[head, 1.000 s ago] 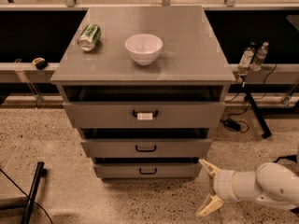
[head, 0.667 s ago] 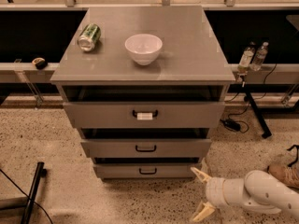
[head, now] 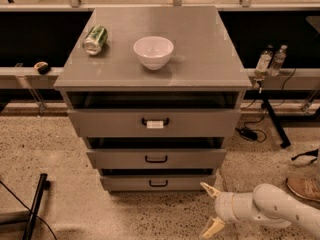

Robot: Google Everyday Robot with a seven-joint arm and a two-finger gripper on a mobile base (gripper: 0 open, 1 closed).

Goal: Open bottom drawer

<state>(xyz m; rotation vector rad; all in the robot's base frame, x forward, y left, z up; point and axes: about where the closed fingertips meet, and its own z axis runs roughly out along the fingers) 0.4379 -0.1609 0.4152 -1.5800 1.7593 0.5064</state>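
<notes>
Grey three-drawer cabinet bench (head: 200, 59), centre of scene. Bottom drawer (head: 125, 183): lowest of the three, plain grey front, close to the floor, looks shut or barely out. White robot hand (head: 210, 209): low, right of the drawer's right corner, not touching; two fingers spread apart, empty. Small black loop handle (head: 158, 183), mid-front: likely the only hold. Drawer judged rigid, fairly heavy, sliding on runners; wants a straight, level pull. White bowl (head: 153, 51) and green can (head: 95, 39) sit on top.
</notes>
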